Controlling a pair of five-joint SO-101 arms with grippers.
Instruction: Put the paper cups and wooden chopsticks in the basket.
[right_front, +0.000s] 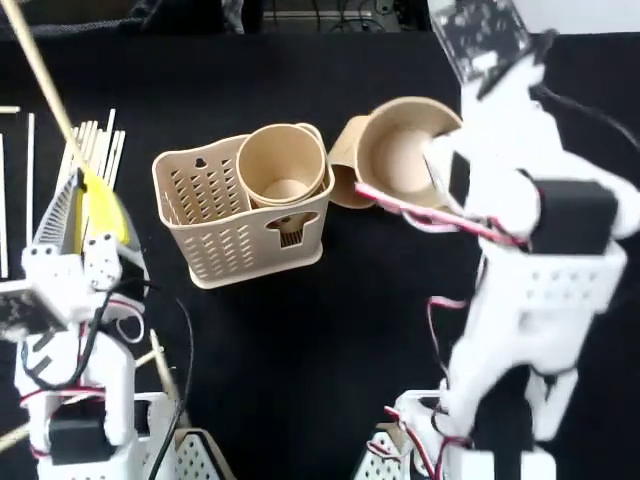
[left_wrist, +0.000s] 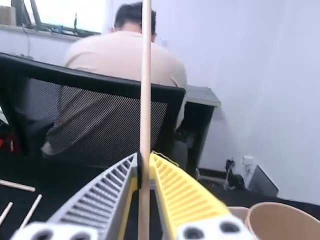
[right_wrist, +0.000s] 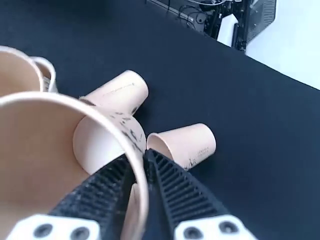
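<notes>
My left gripper (right_front: 80, 187) is shut on a wooden chopstick (right_front: 38, 65) that sticks up and away from the table; in the left wrist view the chopstick (left_wrist: 145, 75) stands between the closed fingers (left_wrist: 172, 182). My right gripper (right_wrist: 140, 156) is shut on the rim of a paper cup (right_wrist: 45, 150), held tilted just right of the basket (right_front: 215, 240). In the high view this cup (right_front: 400, 150) opens toward the camera. Nested paper cups (right_front: 285, 165) stand in the basket's right half. Three more cups (right_wrist: 117, 95) (right_wrist: 184, 145) lie on their sides on the black table.
Several loose chopsticks (right_front: 92, 140) lie on the table behind the left arm, and others (right_front: 162, 368) lie near its base. A lying cup (right_front: 343, 165) touches the basket's right side. A person sits in a chair (left_wrist: 100, 100) beyond the table.
</notes>
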